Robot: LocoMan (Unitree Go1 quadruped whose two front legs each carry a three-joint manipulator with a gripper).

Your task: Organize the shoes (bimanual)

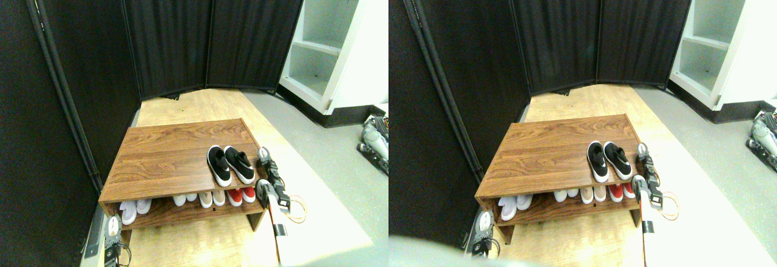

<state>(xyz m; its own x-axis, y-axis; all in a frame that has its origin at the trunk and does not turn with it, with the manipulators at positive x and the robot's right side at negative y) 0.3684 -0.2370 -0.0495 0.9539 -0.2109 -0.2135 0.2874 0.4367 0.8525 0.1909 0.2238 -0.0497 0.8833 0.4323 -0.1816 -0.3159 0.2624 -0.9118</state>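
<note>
The two black shoes, one [218,165] beside the other [240,164], stand side by side on the right part of the wooden rack's top [164,152], toes toward me. My right gripper [264,155] is just off the rack's right edge, close beside the right-hand shoe and not touching it. My left gripper [113,224] sits low at the rack's front left corner, far from both shoes.
On the rack's lower shelf stand white shoes [130,209], beige shoes [206,198] and red shoes [241,194]. Black folding screens [170,30] close off the back and left. A white shelf unit [322,48] stands at the back right, with grey equipment [373,141] on the floor nearby.
</note>
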